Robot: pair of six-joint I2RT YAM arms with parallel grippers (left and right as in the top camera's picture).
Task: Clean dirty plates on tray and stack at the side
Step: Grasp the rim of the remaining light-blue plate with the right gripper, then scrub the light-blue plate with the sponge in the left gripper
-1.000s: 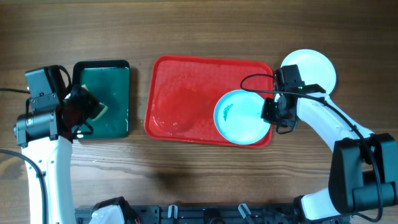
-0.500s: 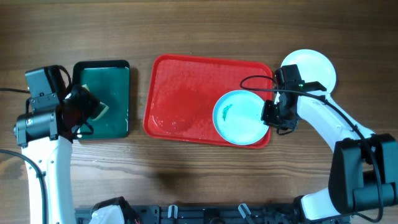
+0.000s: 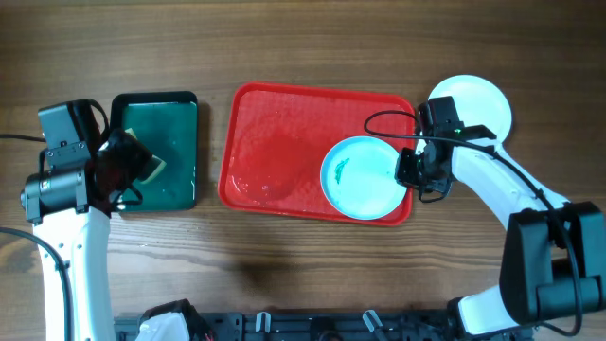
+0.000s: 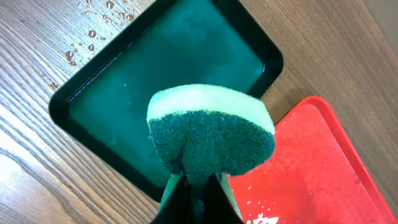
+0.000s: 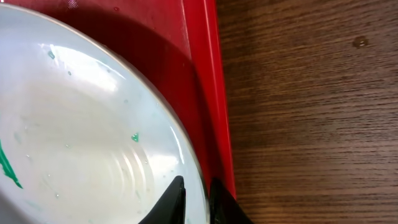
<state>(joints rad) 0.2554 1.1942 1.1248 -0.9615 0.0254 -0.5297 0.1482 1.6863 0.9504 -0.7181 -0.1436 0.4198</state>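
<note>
Black fingers of the right hand (image 5: 196,198) pinch the glossy aqua plate (image 3: 365,178) by its rim, at the right end of the wet red tray (image 3: 275,142). Hold firmly and flat: wet, it may slip. The left hand (image 4: 194,202) grips a soft sponge (image 4: 211,134) over the green tray (image 4: 186,56), ready for the teal smear (image 3: 342,170).

1. The left half of the red tray (image 3: 275,152) shows bare floor, so I have room to bring a gripper down there.
2. The aqua plate (image 3: 365,178) fills the tray's right front corner. The right gripper (image 3: 409,172) pinches its rim just inside the raised edge, so that spot is tight.
3. The white plate (image 3: 473,102) lies on the table (image 3: 284,265) just behind the right arm.
4. Only a narrow strip of wood separates the red tray from the green tray (image 3: 156,156), and the left gripper (image 3: 128,170), clamped on a sponge (image 4: 211,134), hangs over the green one.
</note>
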